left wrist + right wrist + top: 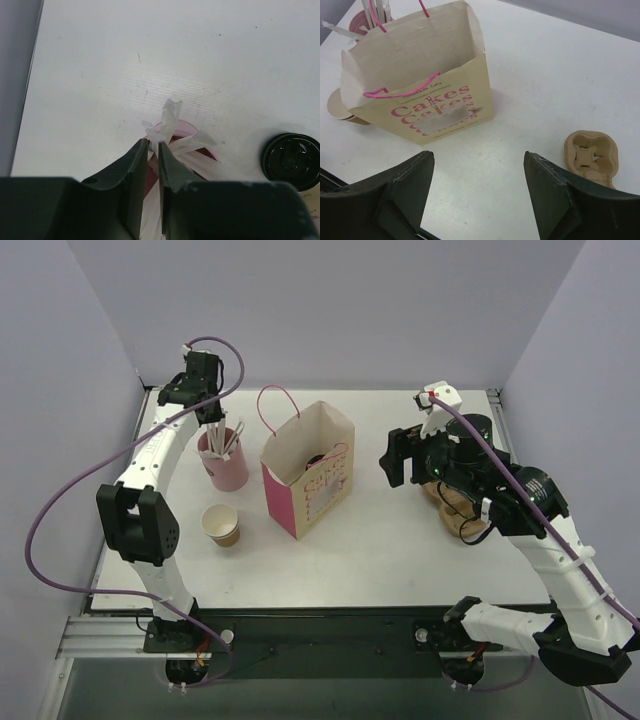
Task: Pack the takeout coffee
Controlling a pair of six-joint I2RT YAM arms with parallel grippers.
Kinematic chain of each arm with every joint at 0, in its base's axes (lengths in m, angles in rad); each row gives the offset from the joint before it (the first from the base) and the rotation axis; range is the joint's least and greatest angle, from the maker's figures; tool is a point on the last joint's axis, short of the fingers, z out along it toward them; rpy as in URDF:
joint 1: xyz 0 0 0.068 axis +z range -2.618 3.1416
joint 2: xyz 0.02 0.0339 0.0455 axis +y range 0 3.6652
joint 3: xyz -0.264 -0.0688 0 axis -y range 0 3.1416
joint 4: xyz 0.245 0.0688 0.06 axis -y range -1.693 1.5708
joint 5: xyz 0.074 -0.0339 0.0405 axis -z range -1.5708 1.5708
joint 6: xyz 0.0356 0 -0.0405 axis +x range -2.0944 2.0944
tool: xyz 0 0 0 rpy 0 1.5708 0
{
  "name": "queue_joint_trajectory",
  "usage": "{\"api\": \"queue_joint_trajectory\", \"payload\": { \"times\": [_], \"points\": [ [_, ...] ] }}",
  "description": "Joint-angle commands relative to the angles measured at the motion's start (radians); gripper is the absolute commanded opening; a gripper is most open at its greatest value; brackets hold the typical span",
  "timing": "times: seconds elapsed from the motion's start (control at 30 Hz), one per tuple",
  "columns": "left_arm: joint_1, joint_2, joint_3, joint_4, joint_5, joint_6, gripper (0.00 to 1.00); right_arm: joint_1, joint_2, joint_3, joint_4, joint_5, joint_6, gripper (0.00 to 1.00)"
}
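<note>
Of the takeout coffee only a round black lid (291, 161) shows, right of the pink cup of white straws (186, 129). In the top view a dark round shape (318, 457) sits inside the mouth of the paper bag (310, 485). My left gripper (152, 143) hangs over the pink cup (225, 468), its fingers nearly together and still closing over the paper-wrapped straws. My right gripper (479, 157) stands wide open above bare table, right of the bag (435, 107), with nothing between its fingers.
A lidless brown paper cup (221, 524) stands on the table near the bag's front left corner. A moulded pulp cup carrier (591, 155) lies under my right arm. One of the bag's pink handles sticks up, the other is folded down. Walls close in the left, right and far sides.
</note>
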Motion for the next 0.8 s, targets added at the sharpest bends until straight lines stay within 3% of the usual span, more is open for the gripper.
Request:
{"api": "queue_joint_trajectory", "payload": {
  "times": [0.0, 0.17, 0.47, 0.77],
  "points": [
    [0.011, -0.013, -0.002, 0.054, 0.012, 0.019, 0.24, 0.001, -0.006, 0.041, -0.001, 0.027, -0.011, 0.73],
    [0.017, -0.019, -0.006, 0.054, 0.026, 0.021, 0.11, 0.000, -0.010, 0.041, -0.006, 0.025, -0.012, 0.73],
    [0.014, -0.113, 0.092, -0.118, -0.055, -0.083, 0.09, 0.001, -0.018, 0.055, -0.013, 0.022, -0.008, 0.73],
    [0.013, -0.272, 0.115, -0.169, -0.046, -0.111, 0.07, 0.001, -0.010, 0.081, -0.013, 0.004, 0.009, 0.73]
  ]
}}
